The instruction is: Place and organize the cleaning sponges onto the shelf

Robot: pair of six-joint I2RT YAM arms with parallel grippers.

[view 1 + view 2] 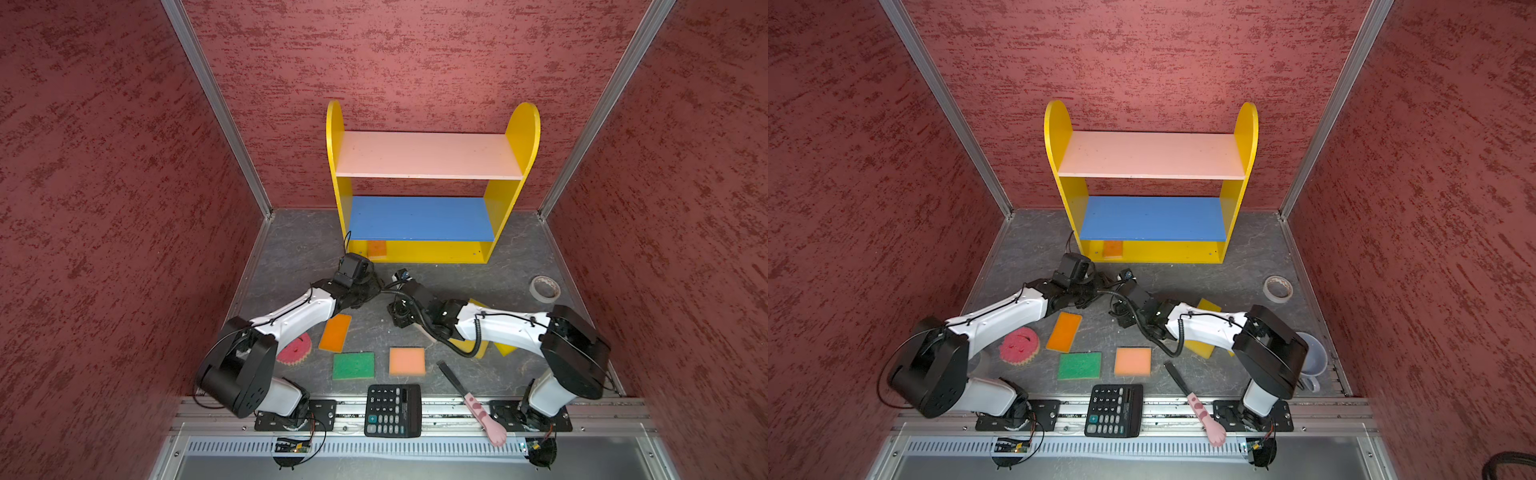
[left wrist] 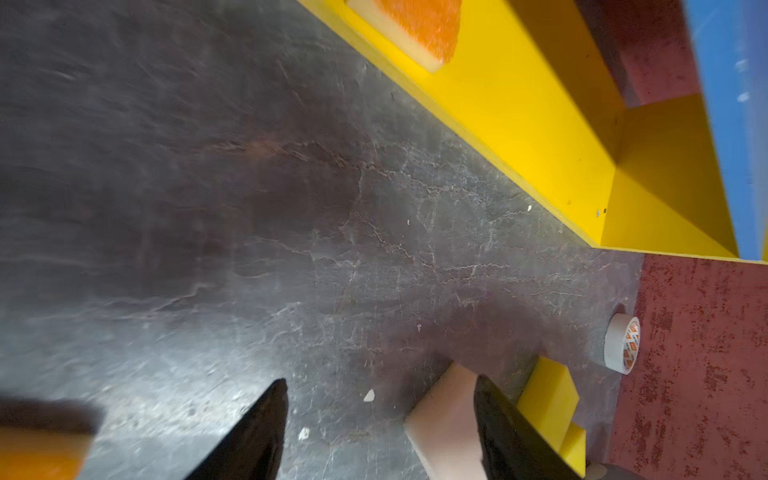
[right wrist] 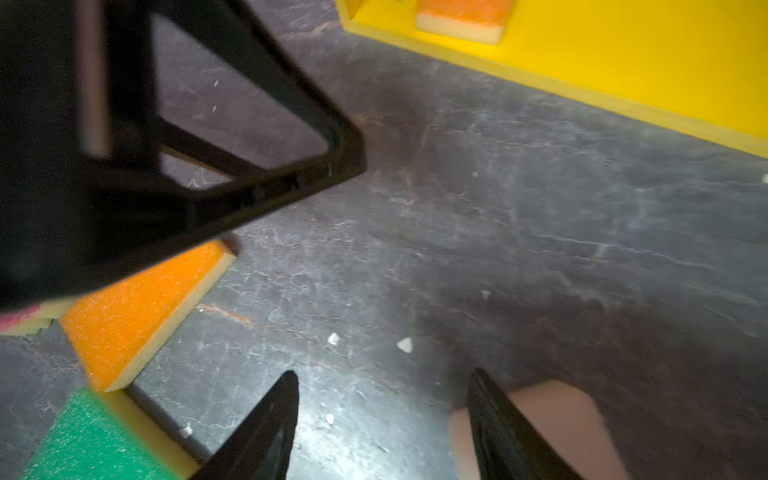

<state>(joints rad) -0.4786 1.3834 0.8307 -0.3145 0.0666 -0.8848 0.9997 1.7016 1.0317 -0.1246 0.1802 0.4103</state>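
Observation:
The shelf (image 1: 428, 156) stands at the back wall, with one orange sponge (image 1: 377, 248) on its yellow bottom board. On the floor lie an orange sponge (image 1: 335, 332), a green one (image 1: 353, 365), a peach one (image 1: 407, 361) and a round pink one (image 1: 295, 349). Yellow sponges (image 1: 1200, 349) are partly hidden under the right arm. My left gripper (image 2: 380, 386) is open over bare floor, just in front of the shelf. My right gripper (image 3: 382, 374) is open close beside it. A cream sponge (image 3: 561, 415) lies just outside one right finger.
A black calculator (image 1: 392, 410) and a pink-handled brush (image 1: 473, 401) lie at the front edge. A tape roll (image 1: 545, 289) sits at the right wall, and a grey mug (image 1: 1312, 361) stands behind the right arm's base. Red walls close in three sides.

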